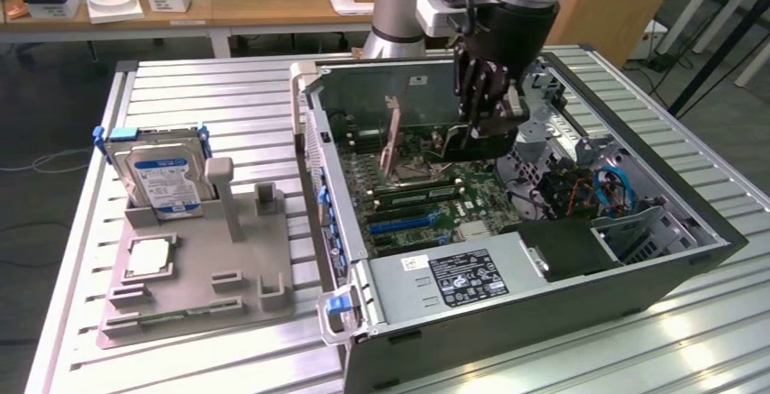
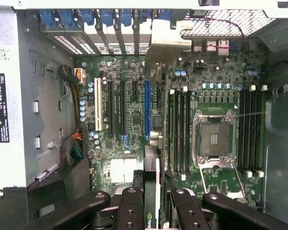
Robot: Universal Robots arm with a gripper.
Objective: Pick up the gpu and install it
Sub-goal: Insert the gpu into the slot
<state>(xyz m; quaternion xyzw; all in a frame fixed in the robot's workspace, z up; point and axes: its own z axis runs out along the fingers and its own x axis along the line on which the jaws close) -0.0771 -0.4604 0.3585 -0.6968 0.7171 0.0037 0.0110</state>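
My gripper [image 1: 484, 128] hangs inside the open computer case [image 1: 673, 232], low over the motherboard [image 1: 416, 200]. In the wrist view the gripper [image 2: 153, 213] is shut on the gpu [image 2: 151, 189], a thin green card seen edge-on between the black fingers [image 2: 129, 211]. The card's lower edge hangs above the board, close to the long blue expansion slot [image 2: 147, 108] and roughly in line with it. It is apart from the slot, not seated. An empty processor socket [image 2: 213, 139] lies beside the memory slots [image 2: 178, 129].
A grey parts holder [image 1: 193, 277] outside the case carries a hard drive [image 1: 162, 178] with a blue-white label and a square silver processor chip [image 1: 148, 257]. The power supply [image 1: 463, 277] fills the case's near end. Cables and a drive cage [image 1: 590, 187] crowd the exterior view's right.
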